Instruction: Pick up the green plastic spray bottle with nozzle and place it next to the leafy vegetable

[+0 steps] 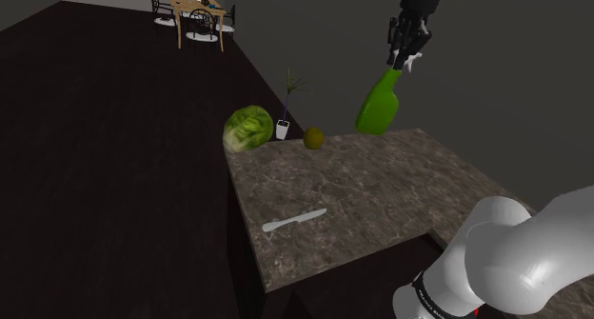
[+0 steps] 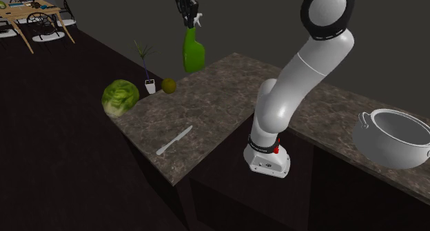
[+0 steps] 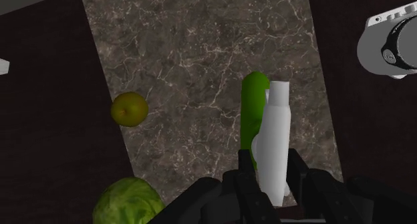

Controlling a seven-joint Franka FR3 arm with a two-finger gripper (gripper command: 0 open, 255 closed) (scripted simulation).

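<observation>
Claw [image 3: 274, 181] clasping green spray bottle [image 3: 252, 109] at white nozzle [image 3: 275, 139], above counter [image 3: 200, 55]

Dark floor [image 1: 114, 193] and grey wall [image 1: 314, 31] are shown; a wooden dining table [image 2: 27, 16], ringed by black chairs [image 1: 202, 24], is set far back.

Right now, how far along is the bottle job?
Pickup looks done: the claw is shut on the white nozzle of the green bottle, which hangs clear above the counter. In hand: the carry. Left: bring it over to the cabbage at the counter's far corner, set it down beside it, and release.
</observation>
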